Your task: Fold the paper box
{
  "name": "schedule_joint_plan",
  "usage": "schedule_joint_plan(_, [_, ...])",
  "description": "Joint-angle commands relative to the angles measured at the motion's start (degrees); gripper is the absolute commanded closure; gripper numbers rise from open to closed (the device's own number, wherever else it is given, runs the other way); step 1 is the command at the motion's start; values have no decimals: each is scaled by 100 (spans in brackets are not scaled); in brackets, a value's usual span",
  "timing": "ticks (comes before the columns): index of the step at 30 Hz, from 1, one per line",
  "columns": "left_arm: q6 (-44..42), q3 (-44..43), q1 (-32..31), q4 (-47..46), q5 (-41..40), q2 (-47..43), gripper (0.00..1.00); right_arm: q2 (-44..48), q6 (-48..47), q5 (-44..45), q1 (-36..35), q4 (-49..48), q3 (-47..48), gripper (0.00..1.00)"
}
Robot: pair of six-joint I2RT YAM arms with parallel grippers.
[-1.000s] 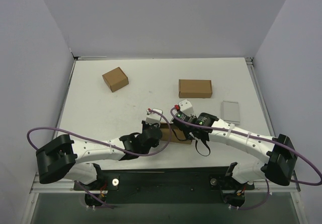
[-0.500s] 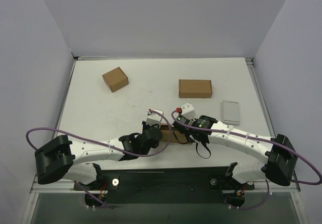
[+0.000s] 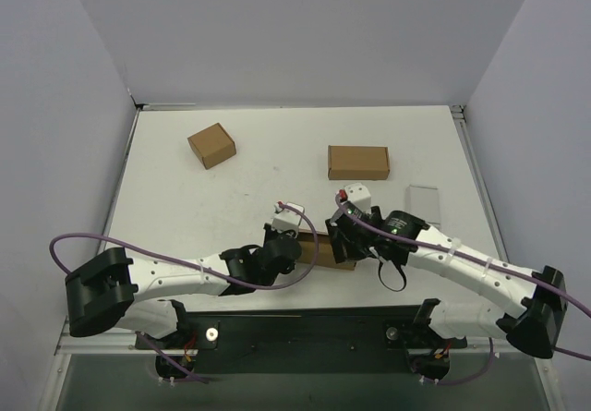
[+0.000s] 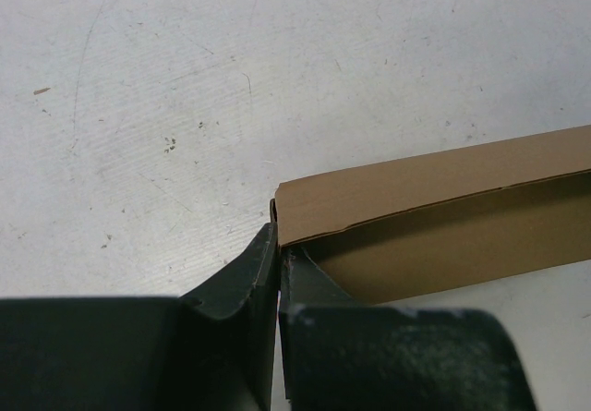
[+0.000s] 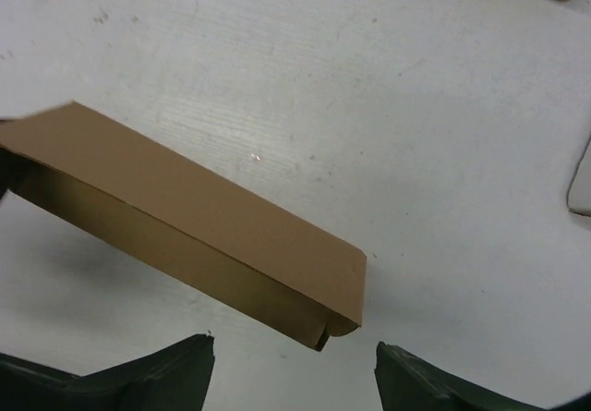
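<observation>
The paper box (image 3: pixel 323 249) is a long brown cardboard box lying near the table's front edge, between my two grippers. My left gripper (image 3: pixel 294 237) is shut on its left end. In the left wrist view the dark fingers (image 4: pixel 249 277) pinch the thin end wall at the corner of the paper box (image 4: pixel 434 189). My right gripper (image 3: pixel 342 243) stands open at the right end. In the right wrist view the open lid and rounded corner of the paper box (image 5: pixel 203 208) lie just ahead of the right gripper (image 5: pixel 293 343), whose fingertips are spread wide and touch nothing.
A second oblong brown box (image 3: pixel 358 162) lies at the back right, a squarish brown carton (image 3: pixel 211 145) at the back left, and a flat grey case (image 3: pixel 424 203) right of the right arm's wrist. White walls border the table on three sides.
My right gripper has opened and let go of the box's right end, and that arm has drawn back to the right. The left gripper has kept its hold.
</observation>
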State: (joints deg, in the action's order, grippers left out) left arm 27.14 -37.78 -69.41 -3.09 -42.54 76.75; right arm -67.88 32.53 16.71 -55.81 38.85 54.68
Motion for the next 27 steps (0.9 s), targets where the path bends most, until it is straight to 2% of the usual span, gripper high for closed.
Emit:
schedule_joint_plan(1, [-94, 131, -126, 1074, 713, 218, 100, 424, 139, -423, 385, 193, 333, 27])
schedule_joint_plan(5, [-68, 139, -126, 1091, 704, 217, 100, 591, 262, -659, 886, -122, 123, 26])
schedule_joint_plan(9, [-42, 148, -143, 1135, 660, 200, 100, 881, 525, -1423, 1467, -868, -552, 27])
schedule_joint_plan(11, [-42, 148, -143, 1153, 651, 191, 100, 1039, 613, -1530, 1669, -1028, -686, 27])
schedule_joint_plan(16, [-33, 131, -143, 1144, 642, 217, 100, 1320, 885, -1487, 1767, -1310, -1028, 27])
schedule_joint_plan(27, [-86, -10, -178, 1136, 686, 358, 100, 1540, 1158, -1390, 1802, -1441, -1776, 34])
